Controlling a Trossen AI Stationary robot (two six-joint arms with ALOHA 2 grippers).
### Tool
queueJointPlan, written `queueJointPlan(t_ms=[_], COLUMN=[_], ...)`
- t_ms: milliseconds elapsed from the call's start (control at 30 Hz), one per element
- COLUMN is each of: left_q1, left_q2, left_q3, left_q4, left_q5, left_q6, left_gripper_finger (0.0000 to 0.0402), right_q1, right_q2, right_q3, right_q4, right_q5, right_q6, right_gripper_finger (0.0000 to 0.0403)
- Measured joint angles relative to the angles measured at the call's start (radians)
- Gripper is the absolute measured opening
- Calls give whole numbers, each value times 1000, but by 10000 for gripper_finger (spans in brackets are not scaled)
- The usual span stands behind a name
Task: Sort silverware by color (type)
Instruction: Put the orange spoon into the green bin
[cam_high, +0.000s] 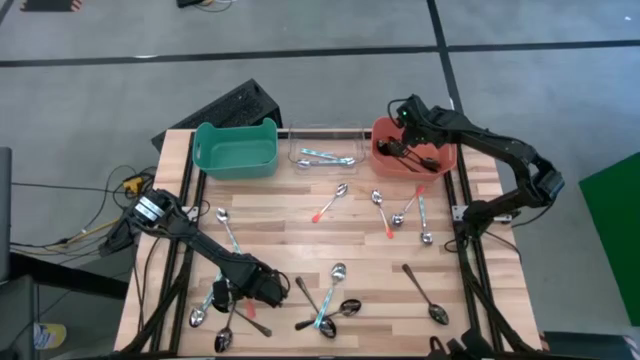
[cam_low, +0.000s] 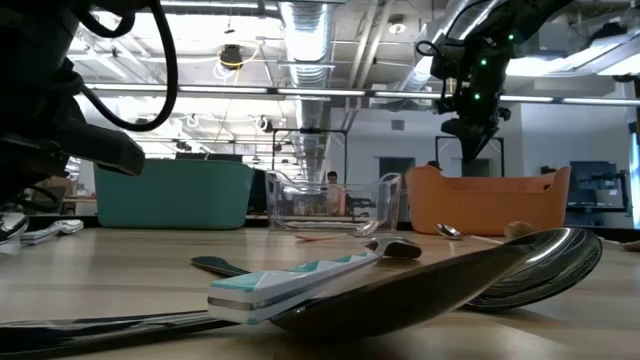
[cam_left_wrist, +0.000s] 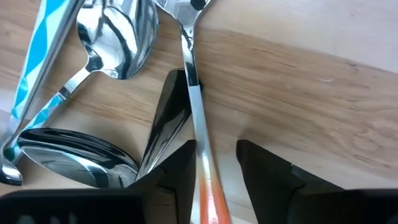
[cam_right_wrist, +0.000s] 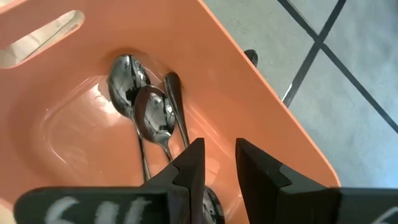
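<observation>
Silverware lies scattered on the wooden table (cam_high: 300, 235): small spoons with orange, teal or dark handles. My left gripper (cam_high: 262, 288) is low over the cluster at the near left, pointing down. In its wrist view it is open (cam_left_wrist: 214, 152), with an orange-handled spoon's shaft (cam_left_wrist: 198, 118) running between the fingers, close to one of them. A dark-handled spoon (cam_left_wrist: 165, 124) and a teal-handled spoon (cam_left_wrist: 37, 68) lie beside it. My right gripper (cam_high: 400, 140) hangs above the orange bin (cam_high: 445, 160), slightly open (cam_right_wrist: 219, 155) and holding nothing. Dark-handled spoons (cam_right_wrist: 149, 112) lie in that bin. My left gripper comes from above, pointing down, its fingers across the orange-handled spoon's handle (cam_left_wrist: 204, 165), which lies flat on the table. The handle runs right beside one finger (cam_left_wrist: 183, 168) and stands apart from the other. I cannot tell whether that finger touches it.
A teal bin (cam_high: 236, 150) and a clear bin (cam_high: 345, 135) holding teal-handled spoons (cam_high: 325, 157) stand at the far edge next to the orange bin. Loose spoons lie mid-table (cam_high: 382, 213), at the near centre (cam_high: 330, 295) and the near right (cam_high: 425, 295).
</observation>
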Motion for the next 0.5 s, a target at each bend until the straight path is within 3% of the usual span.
queueJointPlan(t_ms=[500], left_q1=[10], left_q2=[-7], left_q3=[-3], left_q4=[26], left_q5=[-80], left_q6=[48], left_gripper_finger=[11], right_q1=[5], right_q2=[0], right_q3=[0], right_q4=[0], right_q5=[-10], right_q6=[-1], right_gripper_finger=[113])
